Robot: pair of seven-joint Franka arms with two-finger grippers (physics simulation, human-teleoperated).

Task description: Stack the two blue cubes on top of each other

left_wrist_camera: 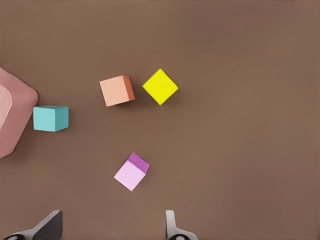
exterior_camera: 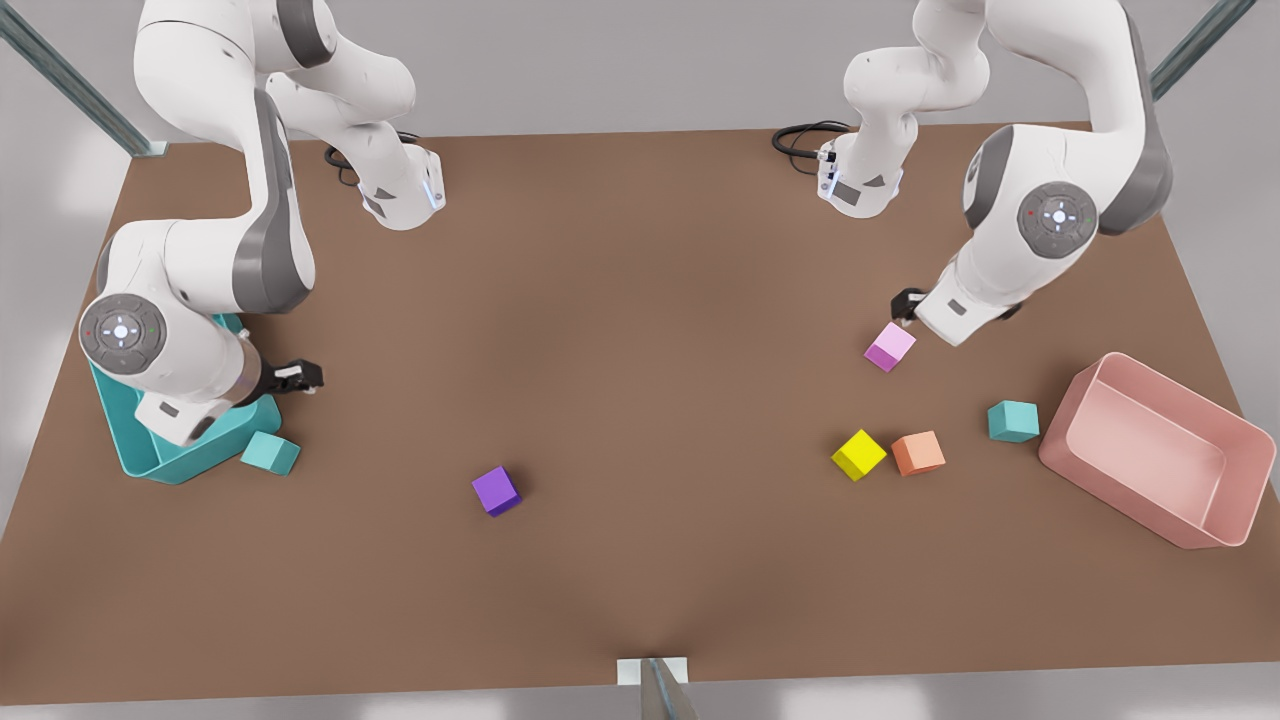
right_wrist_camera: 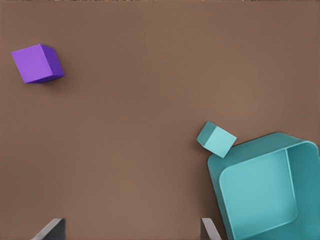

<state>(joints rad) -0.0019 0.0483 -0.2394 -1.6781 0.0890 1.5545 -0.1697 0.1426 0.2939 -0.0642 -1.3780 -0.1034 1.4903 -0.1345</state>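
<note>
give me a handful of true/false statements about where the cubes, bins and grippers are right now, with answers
1. The two blue cubes are stacked. False: one blue cube lies beside the teal bin, the other blue cube beside the pink bin, both on the table.
2. The left gripper is open above the pink cube. True.
3. The purple cube lies inside the teal bin. False: it sits alone on the table.
4. The yellow cube and orange cube lie side by side. True.
5. The right gripper holds a blue cube. False: it is open and empty near the teal bin.
</note>
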